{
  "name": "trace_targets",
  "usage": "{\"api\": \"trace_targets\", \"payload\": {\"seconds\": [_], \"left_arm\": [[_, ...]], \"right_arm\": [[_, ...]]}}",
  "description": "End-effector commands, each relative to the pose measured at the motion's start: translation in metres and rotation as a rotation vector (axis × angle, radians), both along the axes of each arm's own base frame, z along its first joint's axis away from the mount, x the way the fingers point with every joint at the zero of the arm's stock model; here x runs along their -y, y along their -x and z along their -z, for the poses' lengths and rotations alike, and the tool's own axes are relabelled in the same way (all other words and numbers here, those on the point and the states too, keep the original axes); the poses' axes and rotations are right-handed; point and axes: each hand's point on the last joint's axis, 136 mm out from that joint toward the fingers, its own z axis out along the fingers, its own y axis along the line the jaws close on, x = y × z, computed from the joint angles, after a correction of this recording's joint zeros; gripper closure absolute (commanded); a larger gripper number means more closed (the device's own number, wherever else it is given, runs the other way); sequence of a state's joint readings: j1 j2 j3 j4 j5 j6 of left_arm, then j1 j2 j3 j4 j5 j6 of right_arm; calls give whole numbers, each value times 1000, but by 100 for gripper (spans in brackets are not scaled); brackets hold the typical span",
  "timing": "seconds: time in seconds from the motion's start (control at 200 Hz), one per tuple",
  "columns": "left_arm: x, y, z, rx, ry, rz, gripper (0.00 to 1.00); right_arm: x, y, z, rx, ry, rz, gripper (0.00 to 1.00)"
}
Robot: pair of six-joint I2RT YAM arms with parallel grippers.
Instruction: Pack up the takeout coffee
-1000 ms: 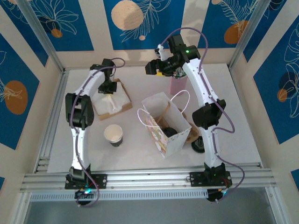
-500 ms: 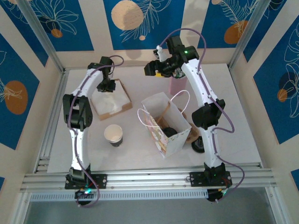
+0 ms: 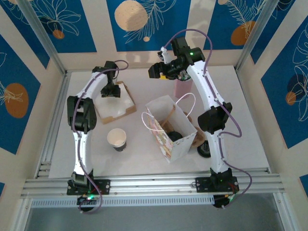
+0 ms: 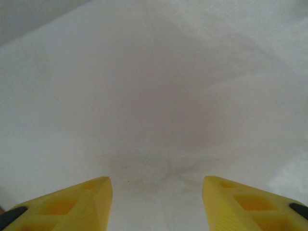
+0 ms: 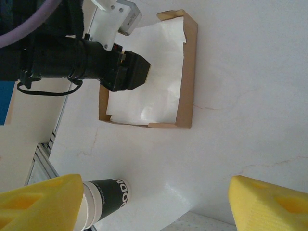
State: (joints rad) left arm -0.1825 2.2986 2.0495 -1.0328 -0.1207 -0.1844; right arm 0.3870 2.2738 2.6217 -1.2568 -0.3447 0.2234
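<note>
The takeout coffee [image 3: 174, 136] stands inside the white paper bag [image 3: 162, 142]; I see its round black lid, and the cup sides are hidden. My left gripper [image 3: 111, 91] hangs low over the brown box [image 3: 126, 111] of white napkins [image 4: 154, 96]. Its yellow fingers are apart with nothing between them [image 4: 156, 202]. My right gripper [image 3: 155, 71] is raised near the back wall, open wide and holding nothing [image 5: 154, 207]. It looks down on the box [image 5: 187, 72].
A lidless dark cup with a white inside [image 3: 116, 138] stands left of the bag, and it lies low in the right wrist view [image 5: 106, 197]. A pink container [image 3: 184, 88] stands behind the bag. A black round item [image 3: 204, 152] sits by the right arm.
The left gripper has opened over the box. The napkin that stood bunched under it now lies flat in the box. The right arm has barely moved.
</note>
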Motion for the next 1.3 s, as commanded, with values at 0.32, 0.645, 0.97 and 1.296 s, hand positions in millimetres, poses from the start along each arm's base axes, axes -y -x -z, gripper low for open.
{"api": "trace_targets", "payload": {"seconds": [0.32,0.645,0.97,1.296], "left_arm": [[-8,5,37,-86,-1,-29,61],[-7,4,39,-85,-1,-28,82],[-8,1,12,-36,-4,-24,84],[-7,0,-1,-11,4,-21,85]], "right_arm": [[-3,11,-18,36,-22,-34,21],[-3,11,-19,39,-23,-34,21],[-4,12,-20,40,-26,-37,20],[-5,14,-20,40,-22,-42,21]]}}
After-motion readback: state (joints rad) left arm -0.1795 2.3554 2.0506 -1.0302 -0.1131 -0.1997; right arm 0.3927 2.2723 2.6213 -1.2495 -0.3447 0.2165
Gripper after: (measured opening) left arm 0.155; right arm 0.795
